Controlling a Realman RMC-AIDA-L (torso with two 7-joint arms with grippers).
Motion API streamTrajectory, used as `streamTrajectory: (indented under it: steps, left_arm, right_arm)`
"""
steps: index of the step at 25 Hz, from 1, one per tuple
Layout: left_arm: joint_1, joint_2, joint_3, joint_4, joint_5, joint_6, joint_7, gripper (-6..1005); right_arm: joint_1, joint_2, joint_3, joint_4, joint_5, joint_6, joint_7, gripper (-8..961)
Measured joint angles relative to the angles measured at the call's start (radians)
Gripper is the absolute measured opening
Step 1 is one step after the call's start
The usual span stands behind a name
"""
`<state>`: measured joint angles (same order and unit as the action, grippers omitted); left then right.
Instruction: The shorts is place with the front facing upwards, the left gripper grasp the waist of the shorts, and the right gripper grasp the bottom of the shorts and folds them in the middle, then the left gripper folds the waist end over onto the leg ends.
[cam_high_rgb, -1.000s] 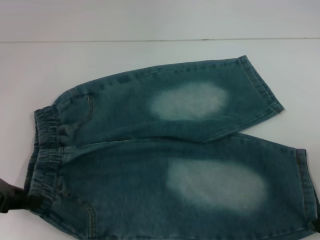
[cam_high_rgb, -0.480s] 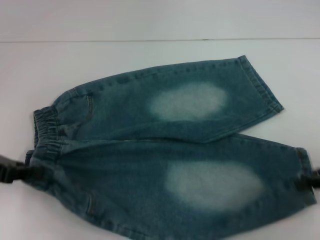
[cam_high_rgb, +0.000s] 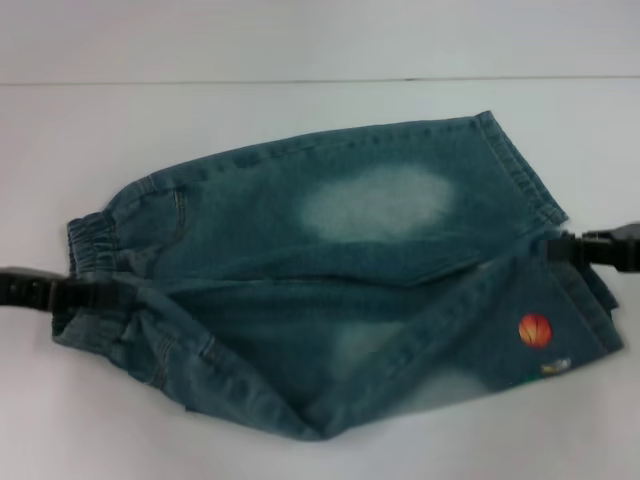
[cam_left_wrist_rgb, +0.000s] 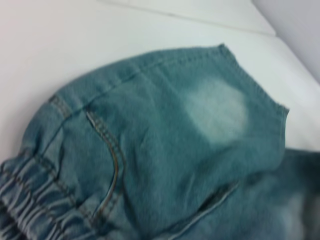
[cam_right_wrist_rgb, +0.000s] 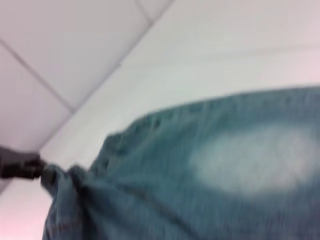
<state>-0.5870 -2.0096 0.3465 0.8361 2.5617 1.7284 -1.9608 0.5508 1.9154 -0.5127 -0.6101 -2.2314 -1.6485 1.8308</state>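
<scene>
**Gripping both ends, near leg turned over**

Gripping the ruched elastic waist of the shorts (cam_high_rgb: 95, 262), your black, all-black-armed left gripper (cam_high_rgb: 82, 294) is clenched on the near end of that gathered band; you see its fingers bite into the bunched denim at the left edge of the head view. Your black right gripper (cam_high_rgb: 562, 250) comes in from the right edge and is clamped on the stitched cuff at the bottom of the shorts (cam_high_rgb: 585, 300), at the near leg's hem.

Between the two grippers, the child-size blue-green denim shorts (cam_high_rgb: 330, 270) lie on the white table (cam_high_rgb: 300, 110), waist to the robot's left and leg ends to its right. The near leg is lifted and turned over toward the far one, so its back face shows an orange cartoon basketball print (cam_high_rgb: 535, 329) close to the cuff. The far leg lies flat with its pale faded thigh patch (cam_high_rgb: 378, 202) facing up, and its hem (cam_high_rgb: 520, 170) lies free on the table.

From the left wrist view you see a curved stitched front pocket seam (cam_left_wrist_rgb: 107, 155) beside the gathered band.
</scene>
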Motion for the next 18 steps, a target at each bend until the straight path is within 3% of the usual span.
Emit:
streamTrajectory:
  steps: [10, 18]
  left_arm:
    - [-0.002, 0.0, 0.003, -0.009, -0.073, -0.135, -0.076, 118]
    - [0.017, 0.003, 0.001, -0.011, -0.199, -0.147, -0.073, 120]
  right_arm:
    - [0.004, 0.049, 0.026, 0.015, 0.146, 0.229, -0.066, 43]
    - [0.023, 0.051, 0.031, 0.047, 0.243, 0.328, -0.109, 43]
